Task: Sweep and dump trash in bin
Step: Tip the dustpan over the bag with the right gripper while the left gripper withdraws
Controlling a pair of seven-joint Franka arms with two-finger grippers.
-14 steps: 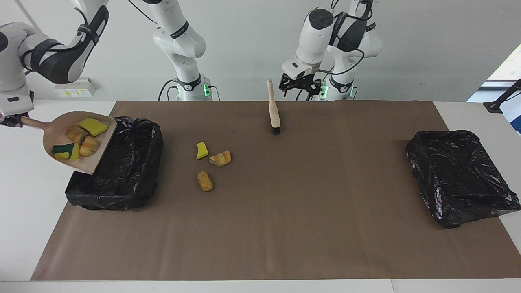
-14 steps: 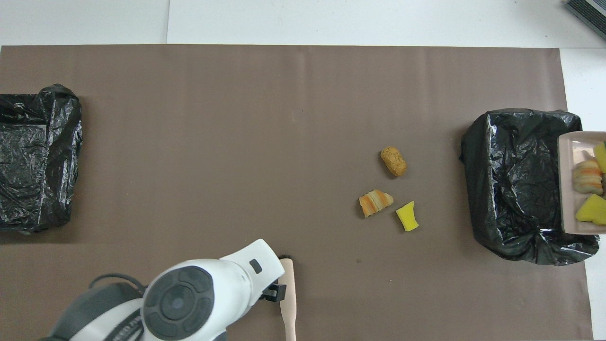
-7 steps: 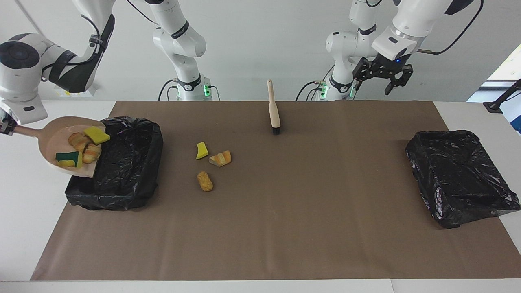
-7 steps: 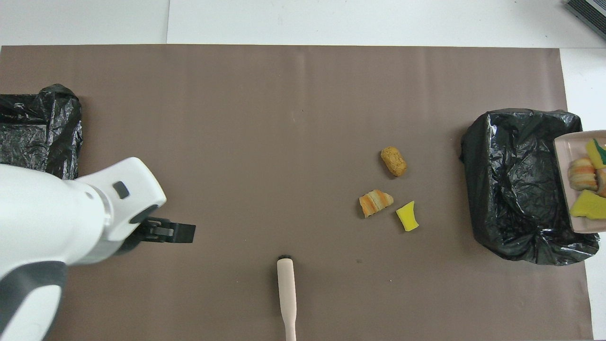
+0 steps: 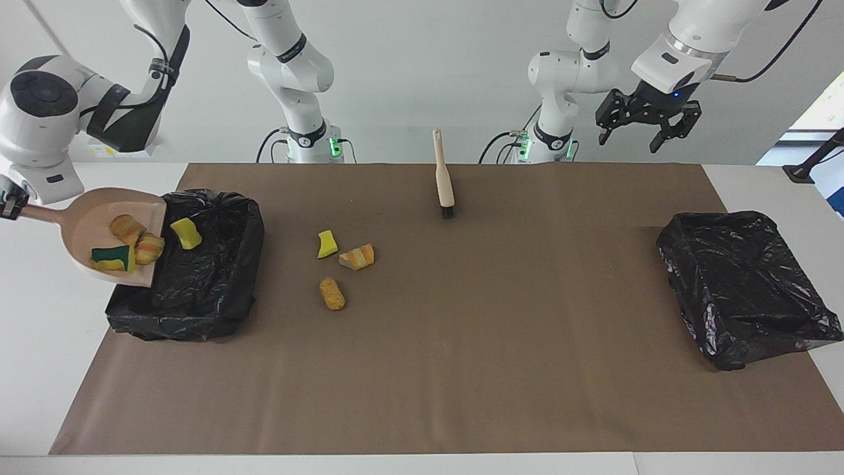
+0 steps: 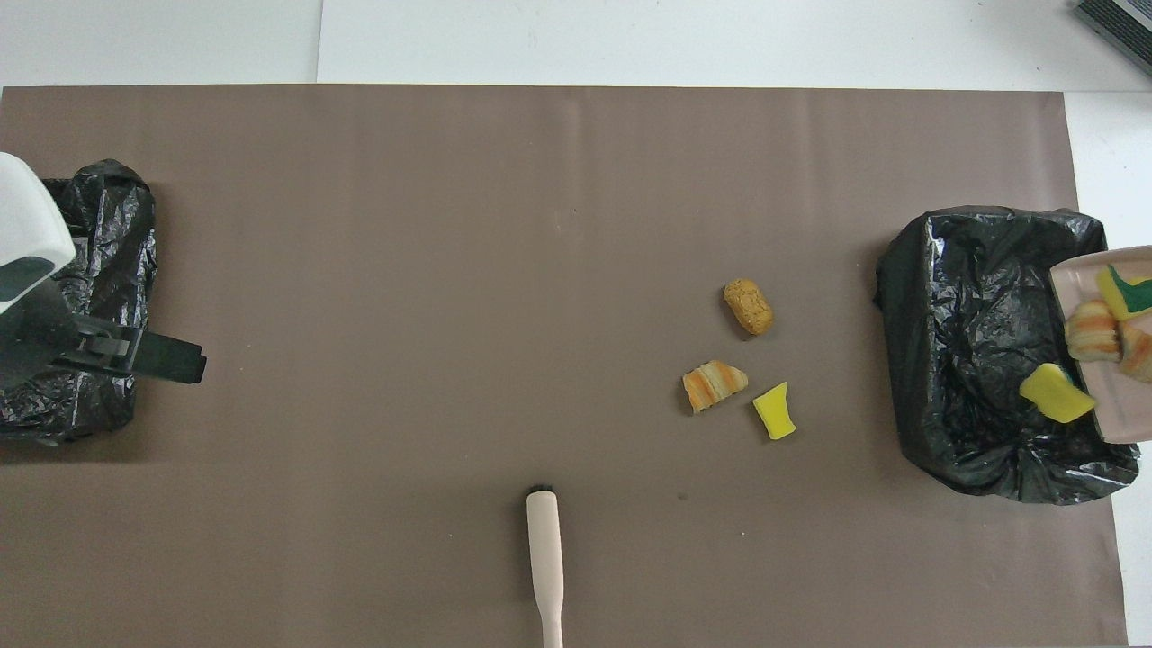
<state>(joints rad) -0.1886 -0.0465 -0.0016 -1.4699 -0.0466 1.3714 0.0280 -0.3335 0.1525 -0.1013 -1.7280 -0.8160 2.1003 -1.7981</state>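
Observation:
My right gripper (image 5: 8,201) is shut on the handle of the pale pink dustpan (image 5: 92,221), which is tilted over the black-lined bin (image 5: 204,290) at the right arm's end. One yellow sponge piece (image 5: 186,233) is off the pan's lip, over the bin (image 6: 972,360). A green-backed sponge (image 5: 111,257) and two bread pieces (image 5: 126,227) still lie in the pan. On the mat beside the bin lie more trash: a yellow sponge bit (image 5: 326,244), a striped croissant piece (image 5: 358,256) and a brown bread piece (image 5: 332,293). My left gripper (image 5: 643,132) hangs open and empty, high above the left arm's end.
The beige-handled brush (image 5: 443,175) lies on the brown mat (image 5: 461,369) close to the robots, mid-table, bristles pointing away from them. A second black-lined bin (image 5: 745,284) stands at the left arm's end, partly under the left gripper in the overhead view.
The left arm rose from the brush and swung toward its own end of the table. The right arm tipped the dustpan further, and a yellow sponge piece slid off it over the bin.

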